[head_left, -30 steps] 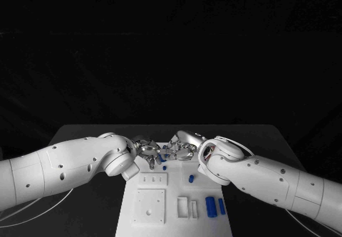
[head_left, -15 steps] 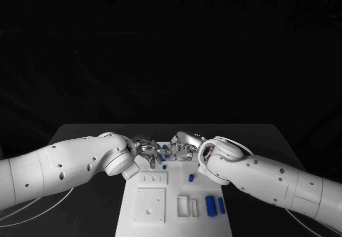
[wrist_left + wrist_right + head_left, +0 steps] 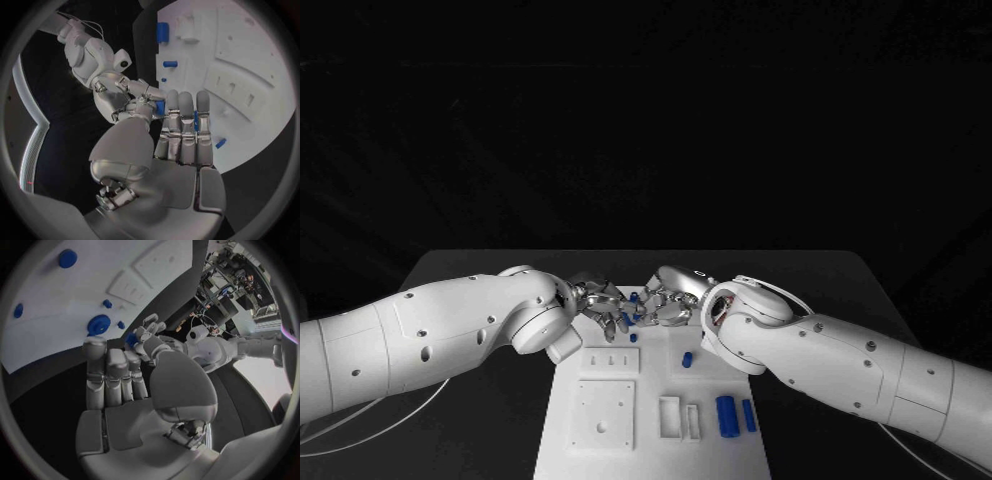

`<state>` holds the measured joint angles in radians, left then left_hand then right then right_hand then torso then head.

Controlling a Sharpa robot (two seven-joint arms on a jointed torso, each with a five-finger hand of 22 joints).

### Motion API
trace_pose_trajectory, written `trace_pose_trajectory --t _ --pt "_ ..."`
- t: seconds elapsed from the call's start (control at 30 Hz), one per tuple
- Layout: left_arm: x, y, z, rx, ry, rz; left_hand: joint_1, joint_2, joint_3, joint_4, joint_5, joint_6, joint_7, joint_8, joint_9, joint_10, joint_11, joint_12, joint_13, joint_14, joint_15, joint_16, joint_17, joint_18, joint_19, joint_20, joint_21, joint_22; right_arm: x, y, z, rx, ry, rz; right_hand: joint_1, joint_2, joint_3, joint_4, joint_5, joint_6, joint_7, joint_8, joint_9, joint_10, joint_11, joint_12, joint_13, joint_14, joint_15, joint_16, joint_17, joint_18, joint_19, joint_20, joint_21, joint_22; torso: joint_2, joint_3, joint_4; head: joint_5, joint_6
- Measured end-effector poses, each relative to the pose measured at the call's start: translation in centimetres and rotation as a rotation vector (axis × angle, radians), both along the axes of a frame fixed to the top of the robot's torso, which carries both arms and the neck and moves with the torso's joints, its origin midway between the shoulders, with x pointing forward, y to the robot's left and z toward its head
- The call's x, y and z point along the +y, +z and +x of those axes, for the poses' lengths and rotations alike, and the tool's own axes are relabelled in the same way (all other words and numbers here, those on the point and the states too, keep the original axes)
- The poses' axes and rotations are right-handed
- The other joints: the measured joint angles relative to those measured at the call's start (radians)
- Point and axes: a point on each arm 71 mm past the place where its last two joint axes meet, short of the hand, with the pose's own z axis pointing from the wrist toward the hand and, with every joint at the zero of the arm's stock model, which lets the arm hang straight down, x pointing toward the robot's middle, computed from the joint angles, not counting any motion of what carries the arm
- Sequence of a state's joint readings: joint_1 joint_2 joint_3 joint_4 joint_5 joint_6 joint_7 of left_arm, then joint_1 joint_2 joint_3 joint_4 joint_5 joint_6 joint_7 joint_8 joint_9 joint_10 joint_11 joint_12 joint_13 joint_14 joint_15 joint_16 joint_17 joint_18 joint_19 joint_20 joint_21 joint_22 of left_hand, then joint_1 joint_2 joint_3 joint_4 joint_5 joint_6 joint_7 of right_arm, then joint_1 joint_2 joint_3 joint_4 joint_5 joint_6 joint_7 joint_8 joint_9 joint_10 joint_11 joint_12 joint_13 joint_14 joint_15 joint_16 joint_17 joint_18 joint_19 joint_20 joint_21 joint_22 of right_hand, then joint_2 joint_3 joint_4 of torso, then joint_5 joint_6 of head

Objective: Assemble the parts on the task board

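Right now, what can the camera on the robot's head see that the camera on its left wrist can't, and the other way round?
Head camera alone: the whole black table, both white arms, and the near end of the white board.

Left wrist camera alone: a close look at the left hand from behind, its fingers held straight and side by side.

Both: the two silver hands meeting over the board, the right hand facing the left, and small blue pieces lying on the board.

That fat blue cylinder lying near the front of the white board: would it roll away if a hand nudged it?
Probably, sideways: the blue cylinder lies on its round side on the flat task board. It looks stiff and light, likely plastic. Its smooth surface might slip in a loose grip.
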<state>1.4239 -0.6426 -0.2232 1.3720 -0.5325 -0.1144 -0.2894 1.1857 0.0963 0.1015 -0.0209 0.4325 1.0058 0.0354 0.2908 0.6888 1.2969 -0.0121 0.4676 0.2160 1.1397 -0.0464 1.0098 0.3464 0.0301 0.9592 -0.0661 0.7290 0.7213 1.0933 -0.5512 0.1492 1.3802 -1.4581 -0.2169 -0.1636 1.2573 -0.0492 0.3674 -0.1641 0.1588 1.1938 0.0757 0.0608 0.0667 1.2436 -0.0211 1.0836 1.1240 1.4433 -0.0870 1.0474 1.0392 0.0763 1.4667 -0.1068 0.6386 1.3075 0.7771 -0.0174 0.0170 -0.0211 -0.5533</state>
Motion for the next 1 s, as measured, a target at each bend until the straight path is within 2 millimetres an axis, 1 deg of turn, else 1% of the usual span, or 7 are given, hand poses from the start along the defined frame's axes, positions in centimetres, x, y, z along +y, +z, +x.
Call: trace_pose_trajectory --t 0.23,0.53,0.63,0.73,0.8,0.87,1.0 --pt "0.03 0.0 0.01 0.003 -0.003 0.002 -0.005 0.005 0.005 -0.01 0.0 0.004 0.003 0.0 -0.008 0.0 0.0 -0.005 -0.005 0.0 0.0 0.0 0.0 0.0 0.0 0.0 0.0 0.006 0.03 -0.03 -0.03 0.001 0.002 -0.001 0.0 0.0 0.0 0.0 0.0 0.0 0.0 0.0 0.001 0.0 0.0 0.0 0.0 0.0 0.0 0.0 0.0 0.0 0.0 0.0 0.0 0.0 0.0 0.0007 -0.0005 0.0 -0.001" --pt "0.04 0.0 0.0 0.003 -0.006 0.001 0.004 0.023 0.014 -0.02 -0.038 0.02 0.019 0.011 -0.009 0.038 -0.017 0.002 0.0 0.014 -0.013 0.019 0.014 0.0 0.01 -0.009 0.009 0.021 0.0 -0.11 0.05 0.005 0.001 -0.005 -0.006 -0.007 -0.016 0.015 0.016 0.001 -0.001 -0.001 0.001 -0.007 -0.004 -0.008 -0.01 0.0 0.0 -0.008 -0.009 0.0 0.0 0.0 -0.006 0.0 0.0 0.0012 -0.0012 -0.002 -0.003" --pt "0.05 0.0 0.0 0.002 -0.006 0.001 0.004 0.023 0.016 -0.018 0.026 0.02 0.019 0.011 -0.009 0.048 -0.022 0.016 0.01 0.018 -0.018 0.036 0.028 0.0 0.015 -0.015 0.023 0.034 -0.03 -0.14 0.13 0.005 -0.002 -0.005 -0.011 -0.017 -0.031 0.025 0.02 -0.001 -0.003 -0.001 0.002 -0.021 0.0 -0.023 -0.021 0.0 0.0 -0.017 -0.016 0.0 0.0 0.0 -0.021 0.0 0.0 0.0012 -0.0012 -0.002 -0.004" --pt "0.09 0.01 0.01 0.0 -0.005 0.0 -0.002 0.016 0.021 -0.012 0.102 0.014 0.014 0.012 -0.008 0.055 -0.029 0.031 0.023 0.026 -0.025 0.051 0.042 0.0 0.018 -0.018 0.044 0.052 -0.16 -0.23 0.21 0.004 -0.006 -0.005 -0.029 -0.034 -0.062 0.041 0.028 -0.06 0.009 0.006 0.004 -0.04 0.011 -0.044 -0.038 -0.01 0.009 -0.034 -0.029 0.0 0.0 0.0 -0.048 0.0 0.0 0.0012 -0.0012 -0.002 -0.006" --pt "0.12 0.01 0.02 0.0 -0.005 0.0 -0.012 0.006 0.023 -0.011 0.127 0.014 0.014 0.02 0.0 0.059 -0.031 0.035 0.028 0.031 -0.031 0.059 0.048 0.0 0.022 -0.022 0.051 0.059 -0.27 -0.25 0.26 0.003 -0.01 -0.005 -0.034 -0.045 -0.094 0.054 0.039 -0.1 0.018 0.008 0.0 -0.049 0.02 -0.054 -0.048 -0.015 0.015 -0.041 -0.035 0.0 -0.002 0.003 -0.067 0.0 0.0 0.0012 -0.0011 -0.002 -0.007" --pt "0.16 0.01 0.02 -0.002 -0.005 0.001 -0.029 -0.002 0.027 -0.012 0.136 0.014 0.014 0.058 0.0 0.059 -0.031 0.043 0.034 0.032 -0.032 0.059 0.054 0.0 0.021 -0.022 0.059 0.067 -0.47 -0.24 0.34 -0.001 -0.018 -0.001 -0.024 -0.055 -0.145 0.076 0.052 -0.132 0.027 0.005 -0.002 -0.061 0.025 -0.058 -0.058 -0.02 0.019 -0.042 -0.04 0.0 0.0 0.015 -0.083 0.0 0.0 0.0011 -0.0006 -0.002 -0.007" --pt "0.24 -0.01 0.02 -0.006 -0.006 0.007 -0.05 -0.007 0.045 -0.028 0.143 0.014 0.014 0.084 0.0 0.065 -0.036 0.046 0.046 0.036 -0.036 0.066 0.065 0.0 0.016 -0.027 0.071 0.081 -0.95 -0.18 0.46 -0.01 -0.033 0.007 0.003 -0.055 -0.238 0.119 0.066 -0.168 0.039 0.005 -0.002 -0.083 0.032 -0.068 -0.082 -0.025 0.025 -0.049 -0.054 0.013 0.0 0.018 -0.117 0.0 0.0 0.0011 -0.0006 -0.001 -0.008"
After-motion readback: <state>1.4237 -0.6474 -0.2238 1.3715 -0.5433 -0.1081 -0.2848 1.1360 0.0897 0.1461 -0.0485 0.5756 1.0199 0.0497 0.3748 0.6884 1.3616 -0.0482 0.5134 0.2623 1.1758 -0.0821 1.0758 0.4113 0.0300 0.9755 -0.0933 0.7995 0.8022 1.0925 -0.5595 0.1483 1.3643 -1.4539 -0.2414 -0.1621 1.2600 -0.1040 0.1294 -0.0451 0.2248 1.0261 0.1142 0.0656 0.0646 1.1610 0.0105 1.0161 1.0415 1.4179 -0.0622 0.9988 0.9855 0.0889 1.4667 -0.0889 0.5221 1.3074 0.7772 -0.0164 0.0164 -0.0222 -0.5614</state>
